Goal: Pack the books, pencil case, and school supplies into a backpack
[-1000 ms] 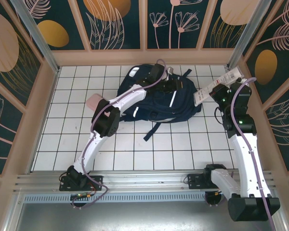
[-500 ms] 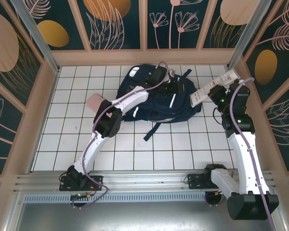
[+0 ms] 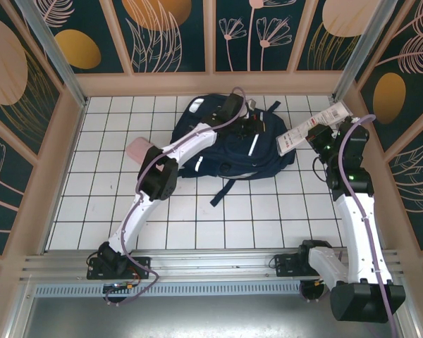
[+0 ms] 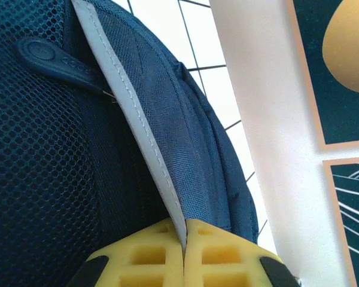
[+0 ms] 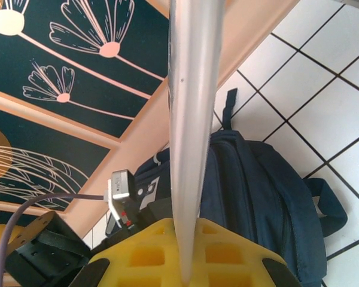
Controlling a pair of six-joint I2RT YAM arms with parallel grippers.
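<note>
Backpack (image 4: 167,107), woven navy fabric, in left claw (image 4: 184,236)

White tiled table (image 3: 254,211) inside floral wall panels (image 3: 169,35).

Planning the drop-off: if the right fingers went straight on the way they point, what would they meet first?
Most likely the backpack: its dark fabric lies ahead of the right fingers and the packet they grip, though depth is unclear.

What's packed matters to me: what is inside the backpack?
Contents hidden: navy fabric covers the backpack's inside. The left end effector pinches its white stripe; the right end effector holds a whitish packet outside.
</note>
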